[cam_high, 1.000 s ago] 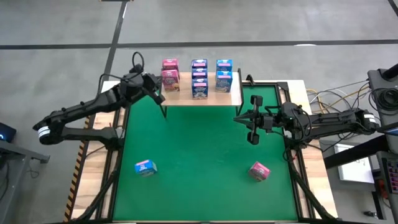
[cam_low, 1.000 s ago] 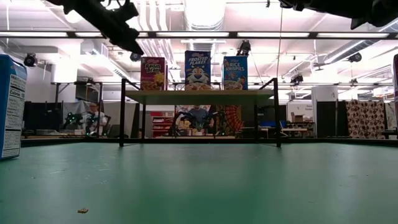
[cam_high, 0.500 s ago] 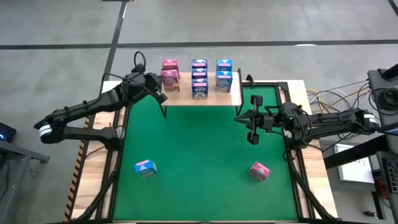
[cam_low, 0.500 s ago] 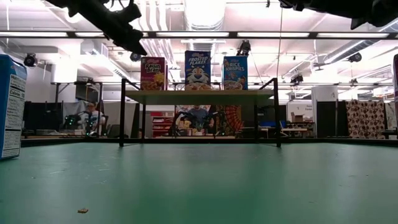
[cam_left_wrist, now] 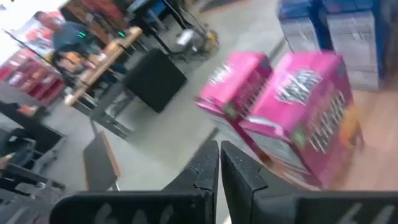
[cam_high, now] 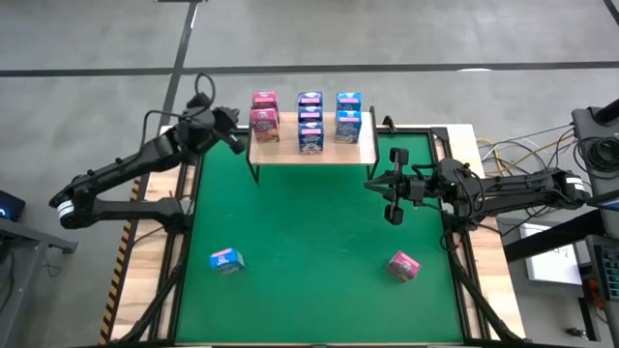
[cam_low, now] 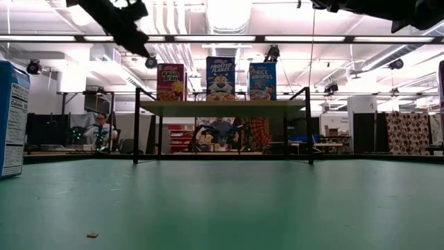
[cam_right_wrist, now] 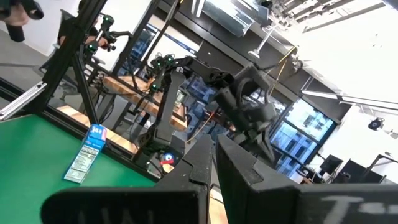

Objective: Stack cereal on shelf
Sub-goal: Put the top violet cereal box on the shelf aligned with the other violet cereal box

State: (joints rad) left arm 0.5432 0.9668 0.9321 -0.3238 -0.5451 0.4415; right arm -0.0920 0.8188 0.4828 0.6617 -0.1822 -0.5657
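A green mat (cam_high: 309, 242) covers the middle of the wooden counter (cam_high: 145, 280), whose light planks show at the left and right sides of the high view. Grey concrete floor (cam_high: 406, 39) fills the upper part of that frame. At the right edge, loose cables (cam_high: 503, 155) lie by dark equipment (cam_high: 600, 145). In the low view, a seated person (cam_low: 100, 132) shows at centre left, under long ceiling lights (cam_low: 229, 38).

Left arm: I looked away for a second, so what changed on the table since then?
The left gripper, shut and empty, drew back from the shelf edge, leftward and away from the mat. Right gripper, shelved boxes, blue box and pink box stayed put.
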